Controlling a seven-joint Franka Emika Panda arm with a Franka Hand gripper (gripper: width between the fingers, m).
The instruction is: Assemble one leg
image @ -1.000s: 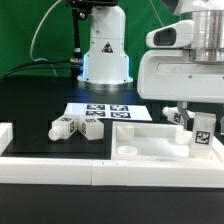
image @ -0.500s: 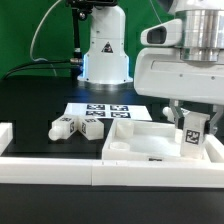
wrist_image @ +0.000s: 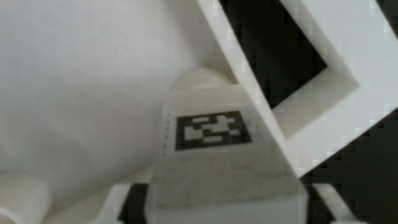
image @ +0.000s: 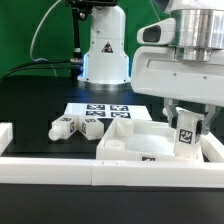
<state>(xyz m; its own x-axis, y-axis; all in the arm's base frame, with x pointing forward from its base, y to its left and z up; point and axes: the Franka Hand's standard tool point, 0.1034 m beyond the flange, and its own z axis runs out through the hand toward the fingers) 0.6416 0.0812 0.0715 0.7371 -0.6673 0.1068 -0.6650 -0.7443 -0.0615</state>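
**Around my work**

In front of me lies the black tabletop (image: pixel 30 110). On it the marker board (image: pixel 100 109) lies flat near my base. A white rimmed panel (image: pixel 140 146) sits at the exterior view's right, beside the board. A white rail (image: pixel 60 168) runs along the near edge. Green backdrop (image: pixel 25 30) behind.

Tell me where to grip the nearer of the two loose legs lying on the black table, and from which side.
Likely from above, fingers closing across the blocky tagged body of the leg rather than its narrow peg end. It lies on its side on the table, end to end with its neighbour, so its flat side faces are free. The gripper already seems to hold another leg.
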